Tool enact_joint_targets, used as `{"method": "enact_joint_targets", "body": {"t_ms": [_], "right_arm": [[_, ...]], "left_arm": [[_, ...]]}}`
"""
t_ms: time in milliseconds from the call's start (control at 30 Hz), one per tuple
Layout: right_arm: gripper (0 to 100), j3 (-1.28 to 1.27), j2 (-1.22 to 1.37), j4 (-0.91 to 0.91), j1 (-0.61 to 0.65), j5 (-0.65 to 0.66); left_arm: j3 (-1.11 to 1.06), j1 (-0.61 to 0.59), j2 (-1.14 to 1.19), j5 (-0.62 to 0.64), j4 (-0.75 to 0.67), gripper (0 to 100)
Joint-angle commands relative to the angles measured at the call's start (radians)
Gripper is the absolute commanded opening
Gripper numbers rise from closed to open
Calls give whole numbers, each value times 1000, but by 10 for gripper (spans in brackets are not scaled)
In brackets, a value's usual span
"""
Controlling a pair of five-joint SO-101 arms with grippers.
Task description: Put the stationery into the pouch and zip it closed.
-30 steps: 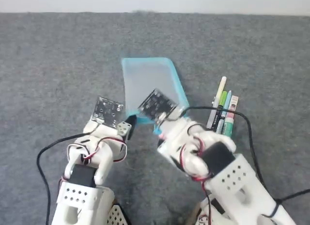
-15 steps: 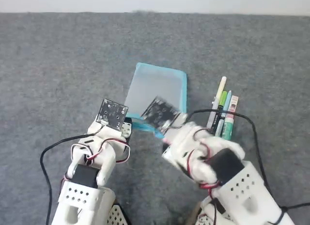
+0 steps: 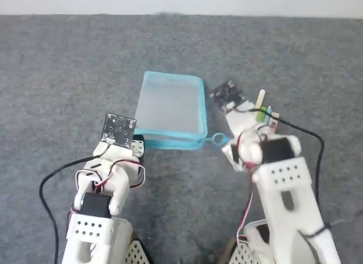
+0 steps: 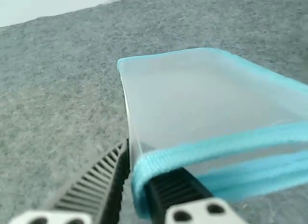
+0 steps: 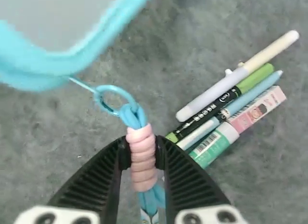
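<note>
Fuzzy grey table [image 3: 62,54] under it all. One flat, soft, see-through pouch [image 3: 170,108] with a blue cloth rim, stretched out ahead of the left gripper [image 4: 139,166], near corner pinched tight between its ribbed black jaws. Five long thin bits of stationery [image 5: 231,106] side by side, just off to one side of the right gripper [image 5: 142,141]. One pink ridged zip pull [image 5: 142,161] on a blue cord, squeezed between the right jaws. One small blue ring [image 5: 113,88] just past those jaw tips, joined to the pouch.

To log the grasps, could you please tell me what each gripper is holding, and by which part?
The left gripper pinches the pouch by its blue-edged corner; the right gripper clamps the pink zipper pull.
</note>
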State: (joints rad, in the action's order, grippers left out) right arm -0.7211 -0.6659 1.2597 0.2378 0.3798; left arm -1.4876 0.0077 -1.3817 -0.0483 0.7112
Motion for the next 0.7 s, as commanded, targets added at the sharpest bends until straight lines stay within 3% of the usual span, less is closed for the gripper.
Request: {"method": "enact_joint_targets", "body": {"t_ms": [0, 200, 467, 667], "right_arm": [[6, 78, 59, -24, -47, 15], [37, 89, 90, 18, -22, 8], [395, 155, 88, 252, -21, -21], [406, 196, 105, 320, -97, -28]], "left_arm": [[18, -34, -15, 12, -37, 11], [13, -32, -8, 12, -57, 11], [13, -40, -9, 12, -57, 11], [13, -41, -14, 12, -57, 12]]}}
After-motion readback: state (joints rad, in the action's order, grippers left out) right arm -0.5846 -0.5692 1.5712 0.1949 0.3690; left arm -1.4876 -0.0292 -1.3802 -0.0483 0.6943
